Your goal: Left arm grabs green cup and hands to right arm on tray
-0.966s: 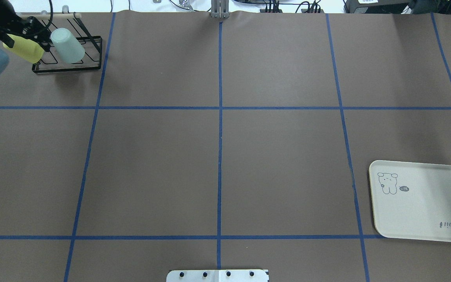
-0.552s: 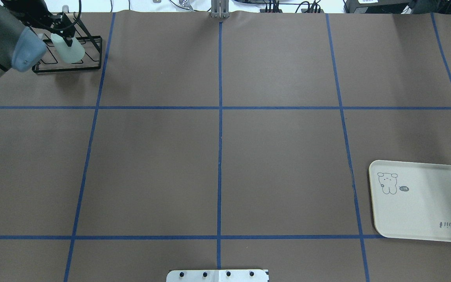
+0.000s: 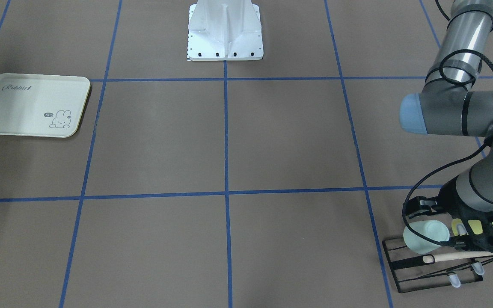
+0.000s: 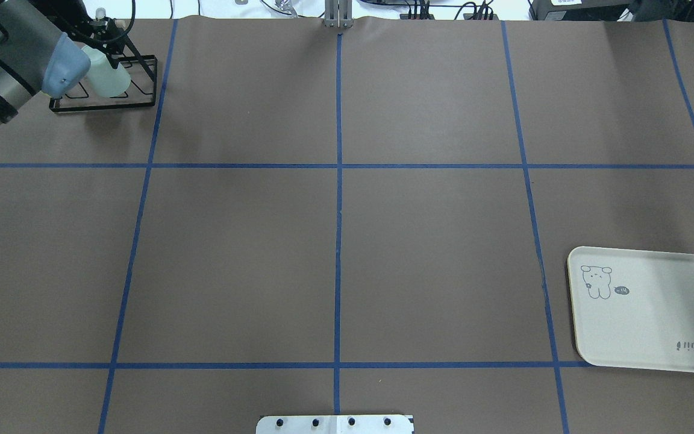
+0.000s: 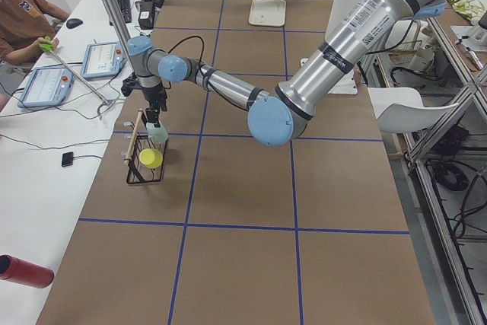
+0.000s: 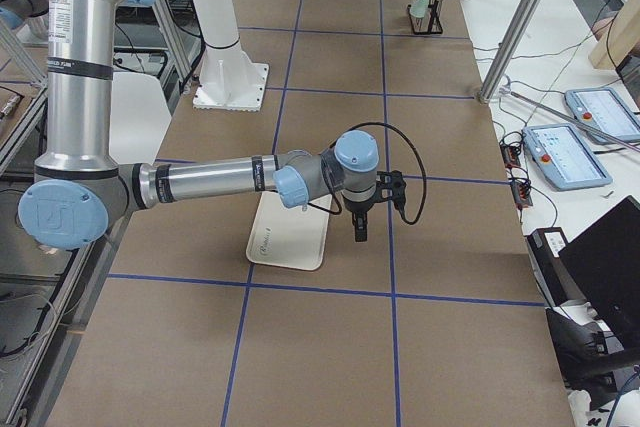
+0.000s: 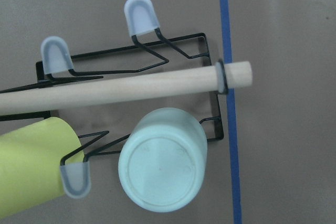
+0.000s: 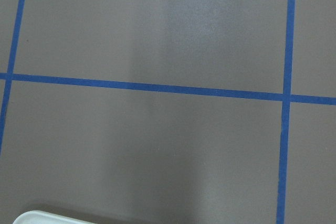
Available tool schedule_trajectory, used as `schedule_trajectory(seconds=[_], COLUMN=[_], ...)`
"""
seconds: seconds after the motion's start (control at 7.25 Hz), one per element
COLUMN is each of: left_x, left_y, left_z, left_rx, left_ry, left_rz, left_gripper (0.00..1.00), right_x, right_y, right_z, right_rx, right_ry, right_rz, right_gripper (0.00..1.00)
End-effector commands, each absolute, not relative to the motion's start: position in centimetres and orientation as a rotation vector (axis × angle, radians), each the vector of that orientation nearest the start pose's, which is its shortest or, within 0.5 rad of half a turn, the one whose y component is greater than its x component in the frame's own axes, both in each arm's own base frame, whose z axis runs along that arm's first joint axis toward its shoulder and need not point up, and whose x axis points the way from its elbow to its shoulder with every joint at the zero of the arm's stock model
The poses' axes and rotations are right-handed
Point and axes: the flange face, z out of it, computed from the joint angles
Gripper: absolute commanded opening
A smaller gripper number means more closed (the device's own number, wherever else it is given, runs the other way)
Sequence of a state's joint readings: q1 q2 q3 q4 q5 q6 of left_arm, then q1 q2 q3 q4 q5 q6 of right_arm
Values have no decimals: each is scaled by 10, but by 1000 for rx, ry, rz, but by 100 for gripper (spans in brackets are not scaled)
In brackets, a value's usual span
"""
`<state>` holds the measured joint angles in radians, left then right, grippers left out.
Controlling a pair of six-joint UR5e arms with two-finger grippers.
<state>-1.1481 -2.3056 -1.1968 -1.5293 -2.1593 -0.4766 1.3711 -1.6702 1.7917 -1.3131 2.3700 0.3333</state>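
Note:
The pale mint-green cup [image 7: 163, 166] hangs bottom-out on a peg of a black wire rack [image 7: 184, 45] at the table's far left corner, and it also shows in the overhead view [image 4: 111, 78] and the front view [image 3: 426, 236]. My left gripper [image 3: 473, 239] hovers right over the rack, beside the cup. It is open. The cream rabbit tray [image 4: 672, 313] lies flat at the near right. My right gripper [image 6: 359, 235] hangs beside the tray's far edge; I cannot tell its state.
A yellow-green cup [image 7: 31, 166] hangs on the rack next to the green one. A wooden handle bar [image 7: 131, 87] runs across the rack's top. Blue tape lines [image 4: 338, 211] grid the brown table. The robot's white base [image 3: 225, 30] is at the near edge.
My left arm has swung in over the rack and now covers the yellow-green cup in the overhead view. The green cup stays on its peg. The tray has not moved.

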Motion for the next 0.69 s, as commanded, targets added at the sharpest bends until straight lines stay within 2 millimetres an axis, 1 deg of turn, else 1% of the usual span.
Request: schedule_trajectory(seconds=[0.0,0.14,0.55], left_x=[246,250,254], left_y=[-747,-755,-762], left_z=[412,407,402], left_rx=[17,13,4], left_ry=[658,658,660], left_rz=[32,21,16], left_gripper=[98,98,98], right_x=[-32,-32,-32], right_y=[-468,-468,-469], right_z=[565,565,563], right_rx=[140,140,142], right_ry=[-856,-856,-856], right_rz=[-28,-28,-29], right_gripper=[100,100,100])
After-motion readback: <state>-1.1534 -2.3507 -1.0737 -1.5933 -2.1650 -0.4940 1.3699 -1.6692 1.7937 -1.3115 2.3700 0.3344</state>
